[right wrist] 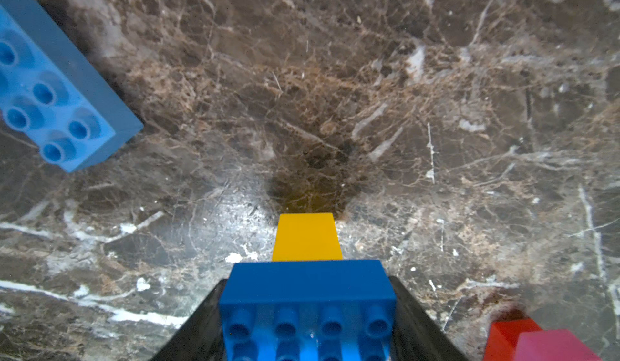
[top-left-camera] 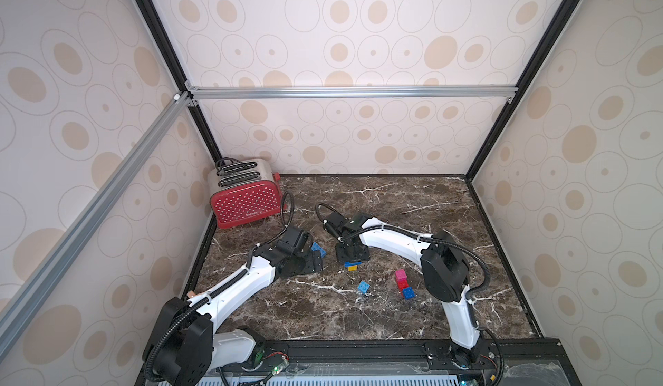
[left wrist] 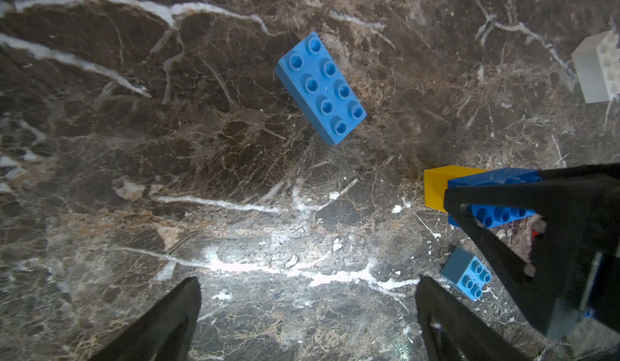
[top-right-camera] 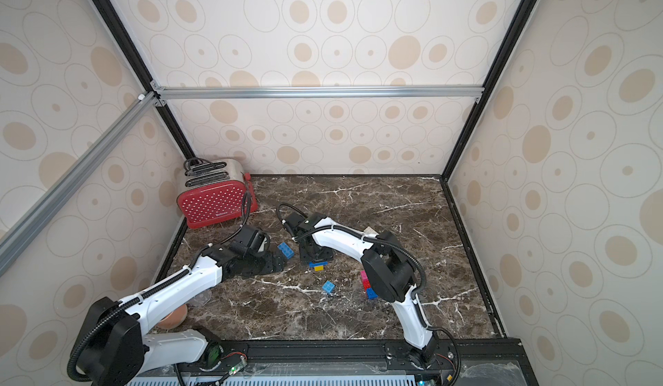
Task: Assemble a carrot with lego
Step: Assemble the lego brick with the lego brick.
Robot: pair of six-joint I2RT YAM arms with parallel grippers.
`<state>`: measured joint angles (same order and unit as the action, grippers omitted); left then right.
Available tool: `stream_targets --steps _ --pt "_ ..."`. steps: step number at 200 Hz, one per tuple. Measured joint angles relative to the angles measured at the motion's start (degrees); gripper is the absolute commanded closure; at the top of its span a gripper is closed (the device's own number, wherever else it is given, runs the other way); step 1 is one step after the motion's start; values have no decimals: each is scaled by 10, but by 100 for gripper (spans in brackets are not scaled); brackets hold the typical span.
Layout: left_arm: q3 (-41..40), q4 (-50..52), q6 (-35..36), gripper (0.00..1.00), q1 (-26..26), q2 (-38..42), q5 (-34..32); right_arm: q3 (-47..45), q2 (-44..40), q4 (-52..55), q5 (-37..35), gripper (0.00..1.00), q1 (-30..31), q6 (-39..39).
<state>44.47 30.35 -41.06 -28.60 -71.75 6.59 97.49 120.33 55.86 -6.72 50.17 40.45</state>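
Table (top-left-camera: 412, 205): dark marble.
Toaster (top-left-camera: 244, 201): red, far-left corner.
Left gripper (left wrist: 307, 280): jaws spread wide, empty, beside the long light-blue brick (left wrist: 320, 87).
Right gripper (right wrist: 307, 295): clamped on the dark blue brick (right wrist: 307, 275), mid-table.
Carrot start: dark blue brick sits atop the yellow brick (right wrist: 307, 238).
Pink-red-blue stack (top-left-camera: 403, 283): right, nearer.
Small light-blue brick (top-left-camera: 363, 287): loose, near side of the carrot start.

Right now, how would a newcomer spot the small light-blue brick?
On the marble tabletop, the right gripper clamps a blue-on-yellow stack. Nearer the camera lies the small brick, alone. Square, four studs, light blue; the other loose blue brick is long.
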Motion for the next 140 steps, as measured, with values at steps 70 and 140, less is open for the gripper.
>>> stream_targets --steps 70,140 --pt "0 0 0 1 0 0 0 -65 -42 -26 -10 44 -10 28" --pt "0 1 0 1 0 0 -2 -68 -44 -27 -10 38 -11 43"
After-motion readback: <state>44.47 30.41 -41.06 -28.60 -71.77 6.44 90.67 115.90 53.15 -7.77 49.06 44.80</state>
